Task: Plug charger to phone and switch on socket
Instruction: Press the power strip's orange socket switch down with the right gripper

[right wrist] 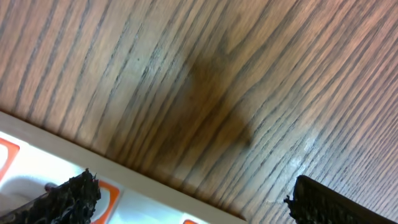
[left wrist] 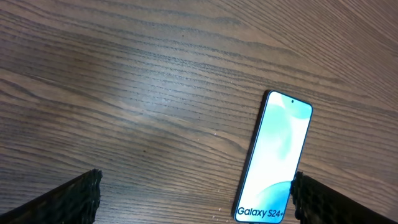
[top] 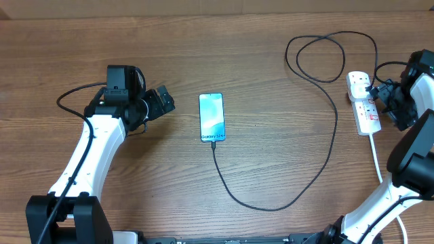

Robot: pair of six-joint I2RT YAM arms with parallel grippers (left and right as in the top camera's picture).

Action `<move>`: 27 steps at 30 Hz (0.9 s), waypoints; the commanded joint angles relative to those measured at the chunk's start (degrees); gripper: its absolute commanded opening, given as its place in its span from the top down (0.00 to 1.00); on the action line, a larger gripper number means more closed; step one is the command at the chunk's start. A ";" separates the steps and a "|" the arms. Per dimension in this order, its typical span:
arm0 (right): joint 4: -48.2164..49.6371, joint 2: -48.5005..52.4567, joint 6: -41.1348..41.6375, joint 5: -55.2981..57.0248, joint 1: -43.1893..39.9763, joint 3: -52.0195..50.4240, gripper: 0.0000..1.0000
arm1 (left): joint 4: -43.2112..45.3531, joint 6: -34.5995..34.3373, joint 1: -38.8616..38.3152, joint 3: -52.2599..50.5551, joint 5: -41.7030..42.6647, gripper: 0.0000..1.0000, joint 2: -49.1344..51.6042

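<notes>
Left end effector [top: 165, 103] and right end effector [top: 385, 102] gape wide, gripping nothing.

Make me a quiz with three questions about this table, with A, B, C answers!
1. Where is the long white power strip? A near the right gripper; B on a shelf; C inside a box.
2. What colour is the long thin cable? A red; B black; C yellow.
3. How is the screen of the slim rectangular phone? A glowing light blue; B dark; C cracked.
Answers: A, the overhead view shows them together; B, its whole length is black; A, it shines with dark text.
</notes>
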 commanded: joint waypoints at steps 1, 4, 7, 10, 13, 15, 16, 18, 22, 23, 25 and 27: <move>-0.28 -0.02 -0.70 -1.75 0.26 -0.33 0.00 | 0.02 1.53 -0.07 0.20 -0.52 0.00 -0.98; -1.25 -0.02 -1.99 -2.03 0.28 -0.33 0.00 | 0.02 1.53 -0.07 0.20 -0.52 0.01 -0.98; -1.31 -0.02 -4.85 -4.87 0.33 -0.33 0.00 | 0.04 1.53 -0.07 0.20 -0.52 0.00 -0.98; -1.46 -0.02 -5.18 -6.10 0.33 -0.33 0.00 | 0.04 1.51 -0.07 0.20 -0.55 0.00 -0.98; -1.81 -0.02 -5.20 -6.10 0.33 -0.33 0.00 | 0.02 1.53 -0.07 0.20 -0.55 0.00 -0.98; -2.08 -0.02 -5.18 -6.10 0.33 -0.33 0.00 | 0.04 1.51 -0.07 0.20 -0.52 0.01 -0.98; -2.25 -0.02 -5.18 -6.10 0.33 -0.33 0.00 | 0.04 1.51 -0.07 0.20 -0.52 0.00 -0.98; -2.43 -0.02 -5.18 -6.10 0.33 -0.33 0.00 | 0.02 1.53 -0.07 0.20 -0.52 0.00 -0.98; -2.82 -0.02 -5.18 -6.10 0.33 -0.33 0.00 | 0.04 1.51 -0.07 0.20 -0.52 0.00 -0.98; -2.91 -0.02 -5.18 -6.12 0.33 -0.33 0.00 | 0.04 1.53 -0.07 0.20 -0.52 0.00 -0.98; -3.15 -0.02 -5.18 -6.12 0.33 -0.33 0.00 | 0.02 1.51 -0.07 0.20 -0.52 0.00 -0.98; -3.41 -0.02 -5.16 -6.12 0.33 -0.33 0.00 | 0.02 1.51 -0.07 0.20 -0.55 0.00 -0.98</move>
